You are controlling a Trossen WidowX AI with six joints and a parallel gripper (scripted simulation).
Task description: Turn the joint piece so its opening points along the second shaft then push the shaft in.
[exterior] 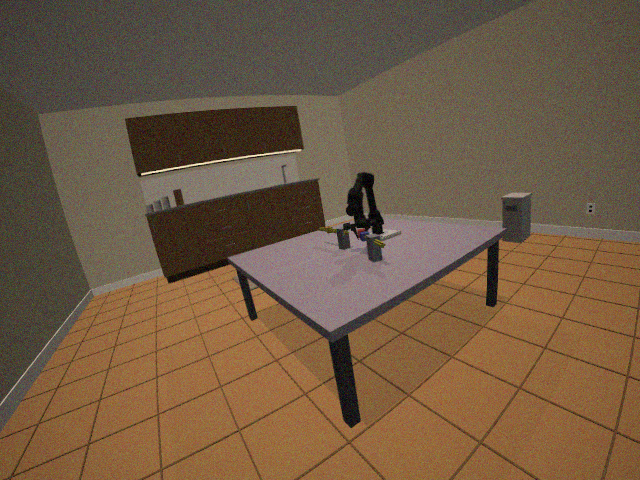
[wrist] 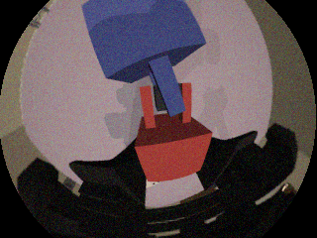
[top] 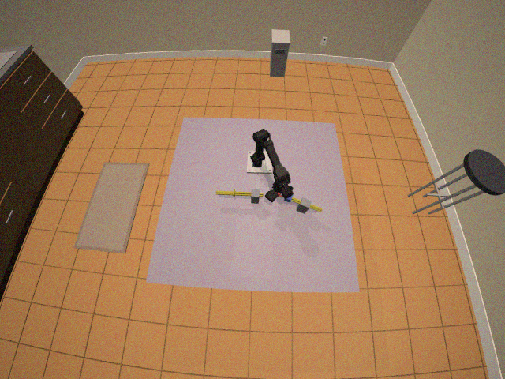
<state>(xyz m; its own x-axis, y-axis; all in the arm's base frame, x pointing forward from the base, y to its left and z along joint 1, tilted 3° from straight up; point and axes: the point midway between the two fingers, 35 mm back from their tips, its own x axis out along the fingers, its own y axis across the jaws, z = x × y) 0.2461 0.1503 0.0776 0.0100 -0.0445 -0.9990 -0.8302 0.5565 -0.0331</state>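
The red square joint piece (top: pixel 279 194) (exterior: pixel 361 231) (wrist: pixel 173 156) sits between the fingers of my gripper (wrist: pixel 162 131), which is shut on it. Its two prongs reach to a dark hub and a blue fork (wrist: pixel 141 40) (top: pixel 288 199), which is turned at an angle to the red piece in the wrist view. The fork ends the fixed yellow shaft (top: pixel 316 208) (exterior: pixel 379 242), held by its grey block (top: pixel 302 208) (exterior: pixel 374 249). The second yellow shaft (top: pixel 225 193) (exterior: pixel 326 228) passes through the other block (top: pixel 255 197) (exterior: pixel 343 239). My gripper hides the gap between shaft tip and joint; exact alignment cannot be told.
The arm's white base plate (top: pixel 259 167) (exterior: pixel 391 235) stands behind the shafts on the pale table (top: pixel 252 253) (exterior: pixel 310 279). A raised collar (top: pixel 233 193) sits on the second shaft, left of its block. A stool (top: pixel 485 171) stands right of the table.
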